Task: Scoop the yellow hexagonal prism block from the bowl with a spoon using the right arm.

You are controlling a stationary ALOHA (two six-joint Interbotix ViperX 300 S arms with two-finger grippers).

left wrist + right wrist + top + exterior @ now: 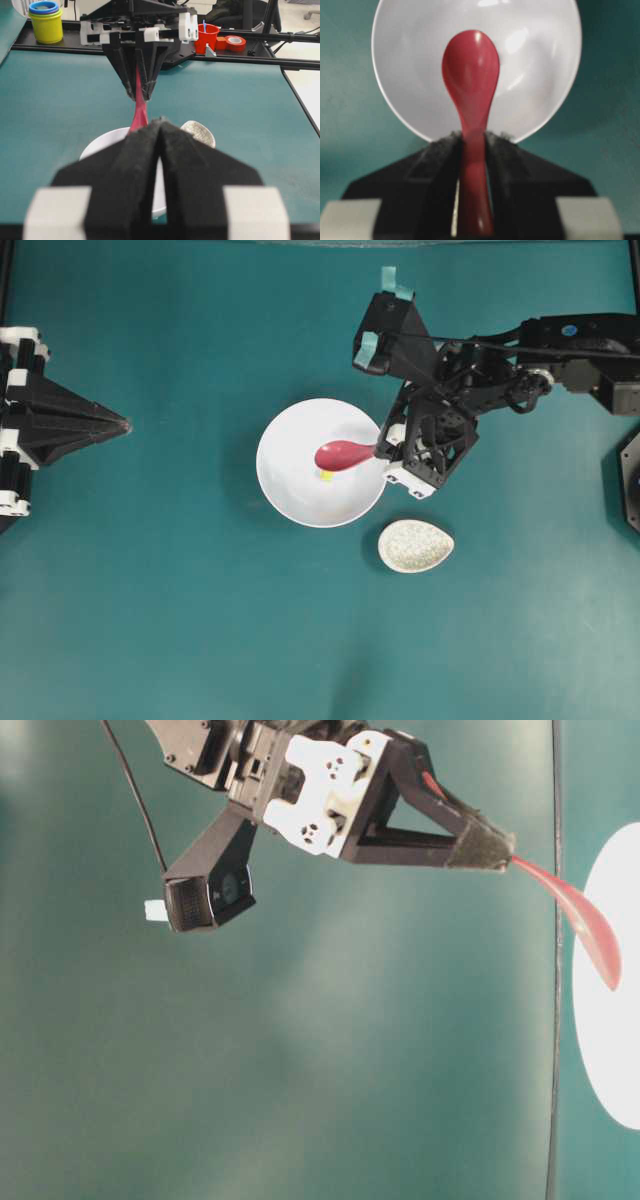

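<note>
Black jaws of the right gripper (472, 145) pinch the spoon (470, 75) tight by its handle, its scoop hanging over the bowl (290, 485), with the block (326, 475) just beside the scoop's edge.

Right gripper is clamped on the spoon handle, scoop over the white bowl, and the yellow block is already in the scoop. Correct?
Not quite. The yellow block lies in the bowl beside the spoon, not in the scoop; the right wrist view shows the scoop empty. The right gripper does clamp the handle.
</note>
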